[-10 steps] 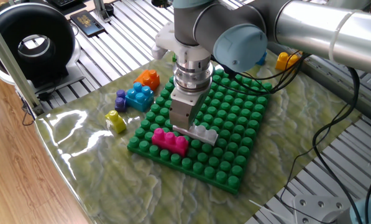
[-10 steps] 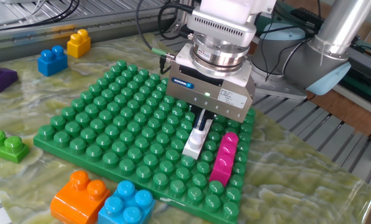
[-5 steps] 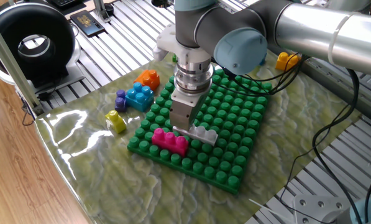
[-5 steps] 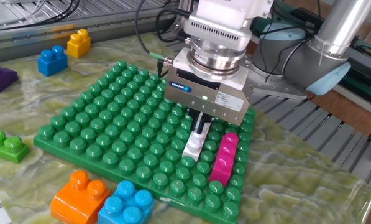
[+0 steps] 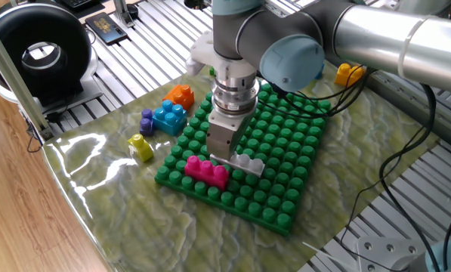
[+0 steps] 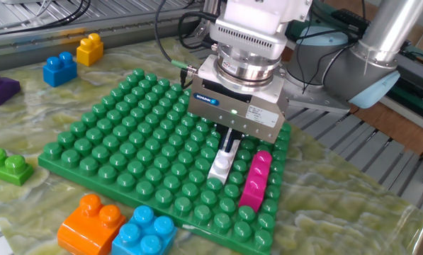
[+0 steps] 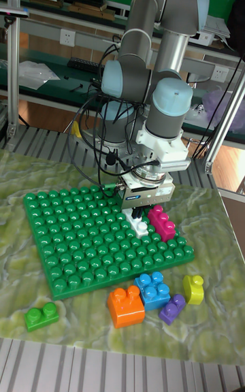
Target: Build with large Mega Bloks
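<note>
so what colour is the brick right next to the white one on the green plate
Magenta, lying beside the white brick; it shows best in the other fixed view.

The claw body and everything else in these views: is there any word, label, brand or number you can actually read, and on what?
Nothing is legible.
Claw body: a small dark label with light lettering on its face, too blurred to read.
Dark flat object on the slatted table beside the black round device: a small mark, too small to read.
Mega Bloks, such as the magenta block, and the green baseplate: no print visible.
</note>
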